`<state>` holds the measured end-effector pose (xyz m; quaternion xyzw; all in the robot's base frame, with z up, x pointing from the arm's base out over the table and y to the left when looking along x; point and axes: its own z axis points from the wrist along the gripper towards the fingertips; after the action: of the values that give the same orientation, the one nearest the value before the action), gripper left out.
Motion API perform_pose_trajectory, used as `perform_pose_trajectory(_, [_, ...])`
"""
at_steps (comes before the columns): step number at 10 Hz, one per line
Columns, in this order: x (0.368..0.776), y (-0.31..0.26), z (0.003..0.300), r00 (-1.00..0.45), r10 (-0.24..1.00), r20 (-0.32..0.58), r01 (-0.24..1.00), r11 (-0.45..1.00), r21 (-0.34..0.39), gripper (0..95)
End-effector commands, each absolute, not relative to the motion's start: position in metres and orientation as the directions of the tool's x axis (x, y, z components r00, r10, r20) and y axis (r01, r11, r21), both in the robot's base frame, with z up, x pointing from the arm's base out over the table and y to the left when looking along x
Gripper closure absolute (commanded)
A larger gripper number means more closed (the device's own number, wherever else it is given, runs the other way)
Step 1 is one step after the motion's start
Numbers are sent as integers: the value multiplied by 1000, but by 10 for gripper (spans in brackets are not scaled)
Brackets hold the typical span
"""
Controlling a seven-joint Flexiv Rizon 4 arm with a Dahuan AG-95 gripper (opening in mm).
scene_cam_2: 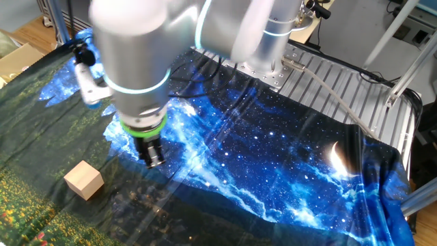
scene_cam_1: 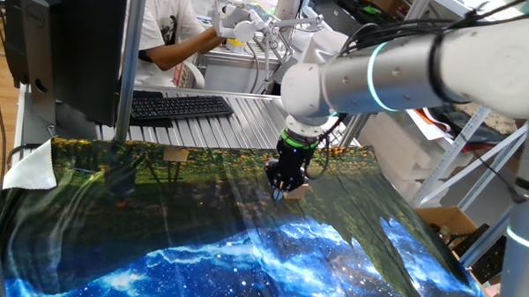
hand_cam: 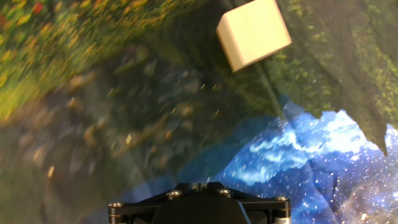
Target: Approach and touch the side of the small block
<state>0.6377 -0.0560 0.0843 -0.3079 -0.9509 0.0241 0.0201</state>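
The small block [scene_cam_2: 84,180] is a light tan wooden cube lying on the dark green part of the printed cloth. It also shows in the hand view [hand_cam: 254,32] at the top, right of centre, and in one fixed view [scene_cam_1: 299,192] it peeks out just behind the gripper tip. My gripper [scene_cam_2: 154,157] hangs low over the cloth, a short way to the side of the block and not touching it. Its fingers look pressed together and hold nothing. In the hand view only the gripper's black base [hand_cam: 199,205] shows at the bottom edge.
A flatter tan piece [scene_cam_1: 176,154] lies at the cloth's far edge. Behind it are a ribbed metal table top [scene_cam_1: 239,121], a keyboard [scene_cam_1: 182,106], a monitor [scene_cam_1: 70,45] and a seated person [scene_cam_1: 167,26]. Cardboard boxes [scene_cam_1: 447,225] stand beside the table.
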Motion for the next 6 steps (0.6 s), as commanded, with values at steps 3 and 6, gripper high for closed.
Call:
perform_pose_trajectory(3, [662, -77, 83, -657, 753, 42, 748, 657, -95, 950])
perform_pose_trajectory(6, [668, -84, 84, -555, 830, 43, 824, 557, -107, 950])
